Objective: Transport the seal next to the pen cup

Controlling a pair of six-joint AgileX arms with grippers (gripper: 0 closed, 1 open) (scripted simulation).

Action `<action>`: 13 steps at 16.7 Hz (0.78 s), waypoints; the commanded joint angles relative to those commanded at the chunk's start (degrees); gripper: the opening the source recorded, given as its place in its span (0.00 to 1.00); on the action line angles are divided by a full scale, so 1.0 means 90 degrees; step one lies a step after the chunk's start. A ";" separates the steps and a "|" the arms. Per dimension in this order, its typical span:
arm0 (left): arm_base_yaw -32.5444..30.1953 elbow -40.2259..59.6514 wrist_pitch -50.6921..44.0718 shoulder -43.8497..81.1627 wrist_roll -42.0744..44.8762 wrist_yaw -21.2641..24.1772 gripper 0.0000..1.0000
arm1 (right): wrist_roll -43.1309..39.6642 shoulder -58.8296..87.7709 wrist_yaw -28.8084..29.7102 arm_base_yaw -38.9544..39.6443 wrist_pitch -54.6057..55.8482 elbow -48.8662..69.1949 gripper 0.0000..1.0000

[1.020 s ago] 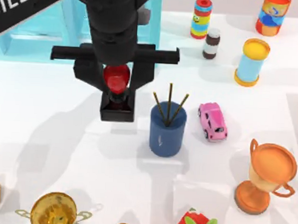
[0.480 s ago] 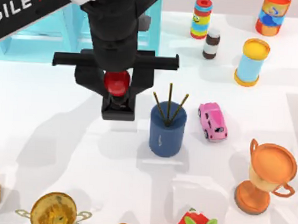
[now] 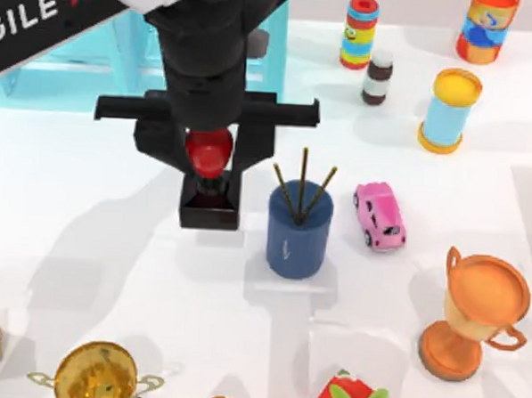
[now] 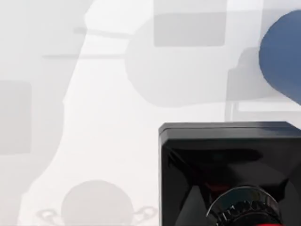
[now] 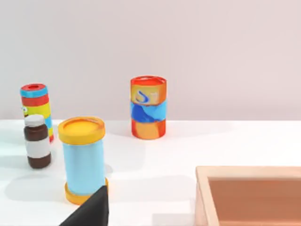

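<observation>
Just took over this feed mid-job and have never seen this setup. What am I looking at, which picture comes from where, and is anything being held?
Two AgileX arms work at a white table. The top view looks down at a slant. There the left gripper is closed on the seal, a red knob on a black base, just left of the navy pen cup. The left wrist view looks down past the seal's base to the cup's edge. The right wrist view, from the parked right arm, shows a blue cylinder with a yellow lid, a brown bottle and a striped can.
</observation>
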 joint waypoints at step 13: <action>0.0000 0.0000 0.0000 0.0000 0.0000 0.0000 1.00 | 0.0000 0.0000 0.0000 0.0000 0.0000 0.0000 1.00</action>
